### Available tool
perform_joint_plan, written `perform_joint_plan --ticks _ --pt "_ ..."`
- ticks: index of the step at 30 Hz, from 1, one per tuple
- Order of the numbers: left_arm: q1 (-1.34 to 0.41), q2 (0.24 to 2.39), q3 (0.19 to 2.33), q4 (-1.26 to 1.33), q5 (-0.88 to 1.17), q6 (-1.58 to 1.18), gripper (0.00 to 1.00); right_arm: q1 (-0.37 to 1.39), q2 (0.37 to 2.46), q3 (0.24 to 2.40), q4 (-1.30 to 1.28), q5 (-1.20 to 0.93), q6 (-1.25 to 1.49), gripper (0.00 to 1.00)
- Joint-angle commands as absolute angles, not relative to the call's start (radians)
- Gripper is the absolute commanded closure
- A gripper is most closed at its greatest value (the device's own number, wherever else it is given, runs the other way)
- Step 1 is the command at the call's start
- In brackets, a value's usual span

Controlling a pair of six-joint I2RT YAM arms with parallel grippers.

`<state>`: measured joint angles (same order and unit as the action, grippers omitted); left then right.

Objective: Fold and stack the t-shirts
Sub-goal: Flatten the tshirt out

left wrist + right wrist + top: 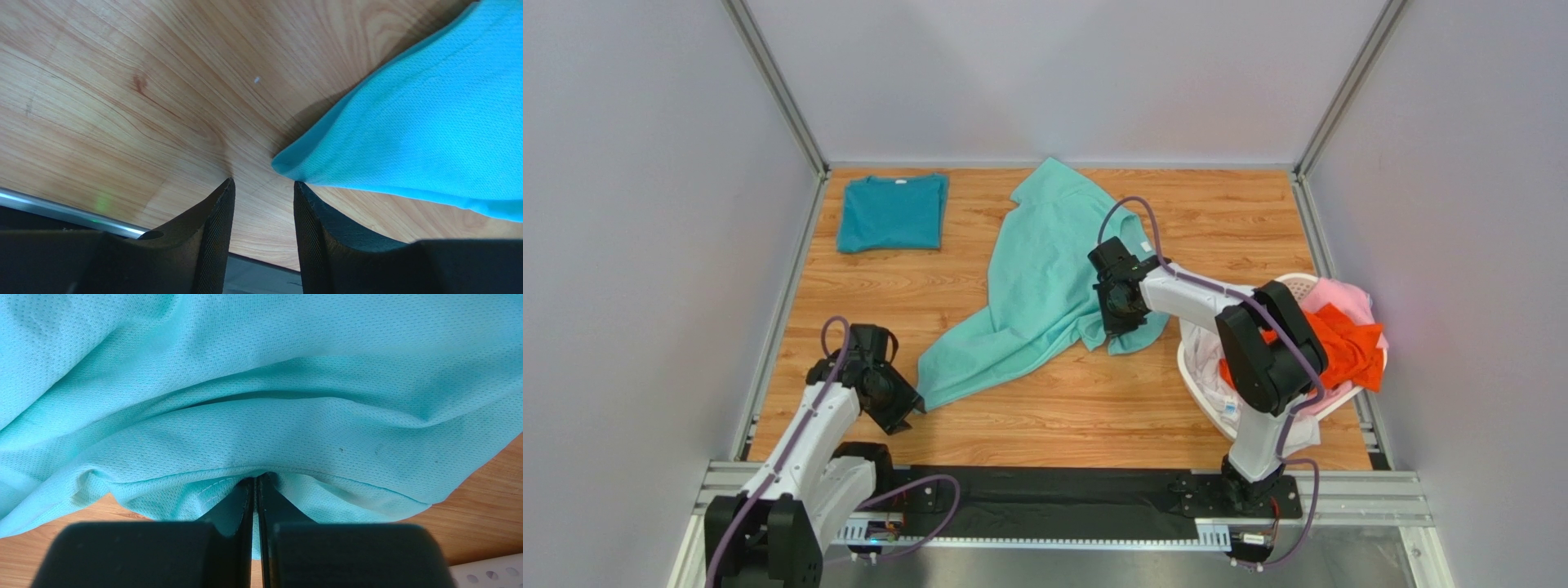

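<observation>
Wooden table [1210,221] between grey walls [646,245]: right claw [255,485] pinches mint shirt [1044,276], left claw [264,195] half-open, empty.

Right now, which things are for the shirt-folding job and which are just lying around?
For the job: mint shirt, folded teal shirt, orange shirt, pink shirt.
Just there: white basket, wooden table.
</observation>
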<state>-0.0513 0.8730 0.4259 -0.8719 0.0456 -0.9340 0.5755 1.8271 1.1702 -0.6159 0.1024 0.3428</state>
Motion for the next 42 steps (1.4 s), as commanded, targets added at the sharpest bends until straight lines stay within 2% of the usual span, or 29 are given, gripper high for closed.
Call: perform_joint_plan --ticks 1,12,17,29,35,39,42 --pt "-0.055 0.911 0.460 -0.844 0.006 -0.917 0.53 0.578 1.782 1.161 -0.598 0.098 0.353 0.99" --pt "-0.055 0.934 0.462 -0.790 0.047 -0.901 0.52 0.578 1.773 1.149 -0.598 0.100 0.347 0.99" --pt "-0.055 0.916 0.471 -0.781 0.005 -0.899 0.49 0.578 1.769 1.146 -0.598 0.095 0.348 0.99" --pt "-0.055 1.112 0.515 -0.715 0.002 -0.877 0.48 0.578 1.763 1.141 -0.595 0.087 0.347 0.99" --pt "-0.055 1.193 0.546 -0.700 -0.057 -0.868 0.51 0.578 1.755 1.134 -0.595 0.087 0.344 0.99" --pt "-0.055 1.268 0.569 -0.690 -0.043 -0.861 0.61 0.578 1.761 1.134 -0.594 0.089 0.342 0.99" --pt "-0.055 1.302 0.568 -0.672 -0.041 -0.856 0.62 0.578 1.766 1.137 -0.595 0.083 0.341 0.99"
